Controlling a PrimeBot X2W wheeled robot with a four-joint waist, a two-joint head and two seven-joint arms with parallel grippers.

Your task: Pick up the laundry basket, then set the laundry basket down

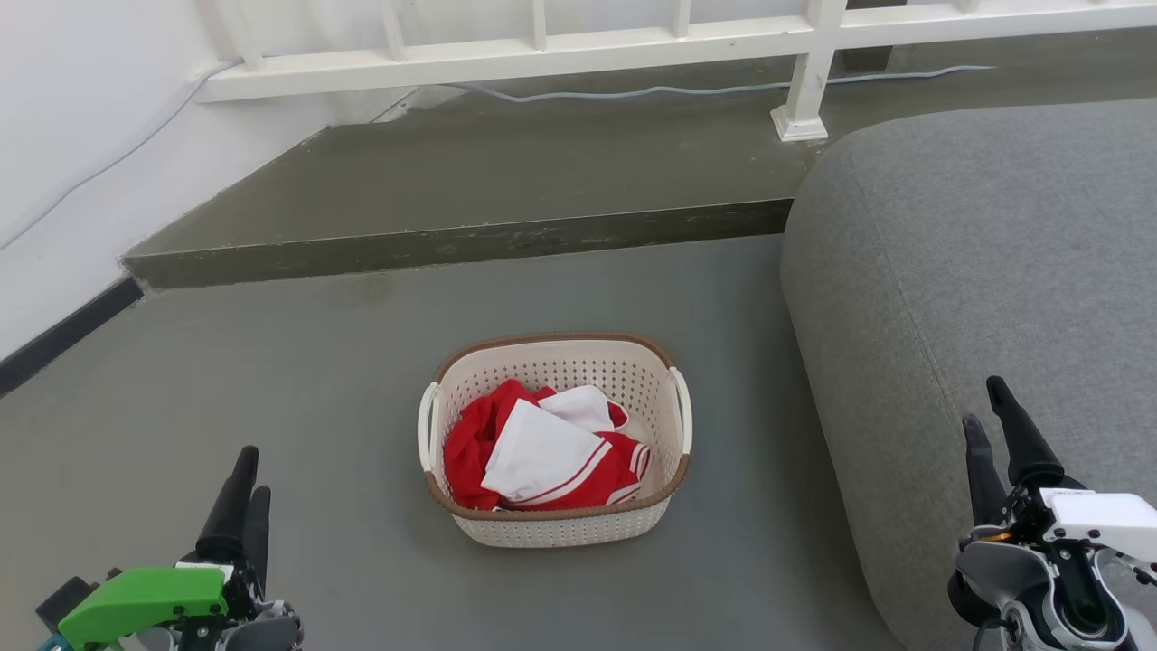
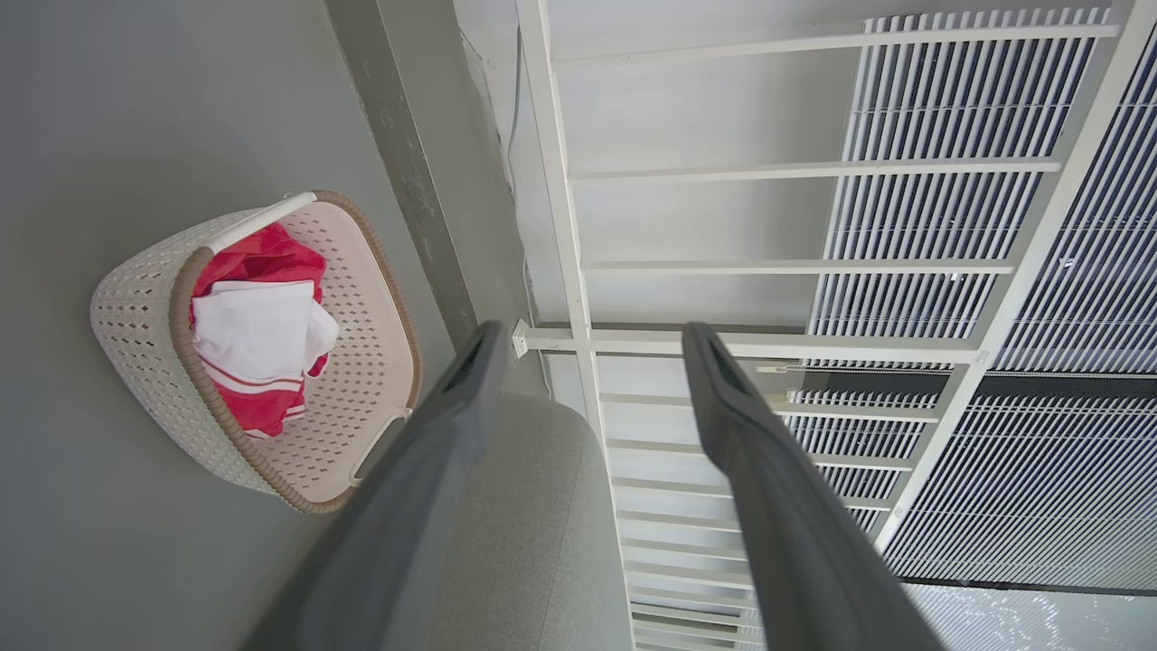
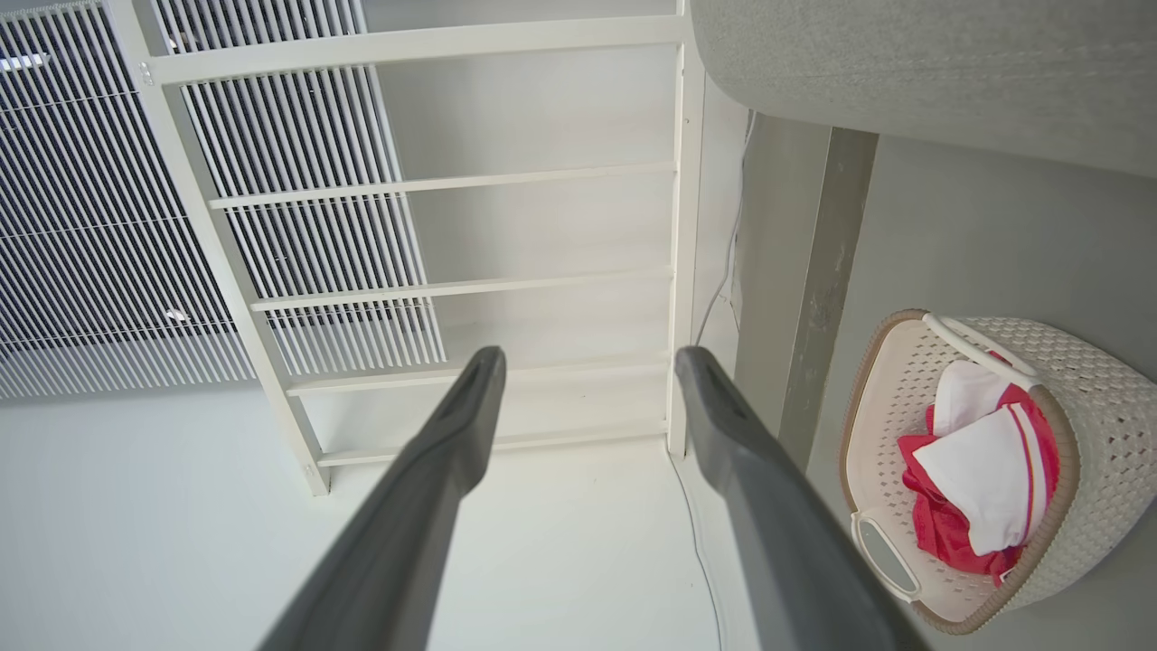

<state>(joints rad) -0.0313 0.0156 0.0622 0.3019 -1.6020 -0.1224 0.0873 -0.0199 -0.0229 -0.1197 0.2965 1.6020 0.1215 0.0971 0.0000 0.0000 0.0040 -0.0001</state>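
Note:
The laundry basket (image 1: 565, 527) stands upright on the grey floor in the middle of the head view. It is cream-white and perforated, with a brown rim and a white loop handle on each side. Red and white clothes (image 1: 542, 448) lie inside it. My left gripper (image 1: 251, 475) is at the lower left, well apart from the basket, open and holding nothing. My right gripper (image 1: 983, 404) is at the lower right, in front of the sofa, also open and holding nothing. The left wrist view has the basket (image 2: 136, 316) left of the left gripper (image 2: 594, 332). The right wrist view has the basket (image 3: 1112, 389) right of the right gripper (image 3: 589, 354).
A large grey sofa (image 1: 976, 298) fills the right side, close to the basket's right handle. Behind the basket a raised concrete step (image 1: 452, 240) runs across, with a white railing (image 1: 633, 45) and a cable (image 1: 678, 90) on it. A white wall (image 1: 72, 136) bounds the left.

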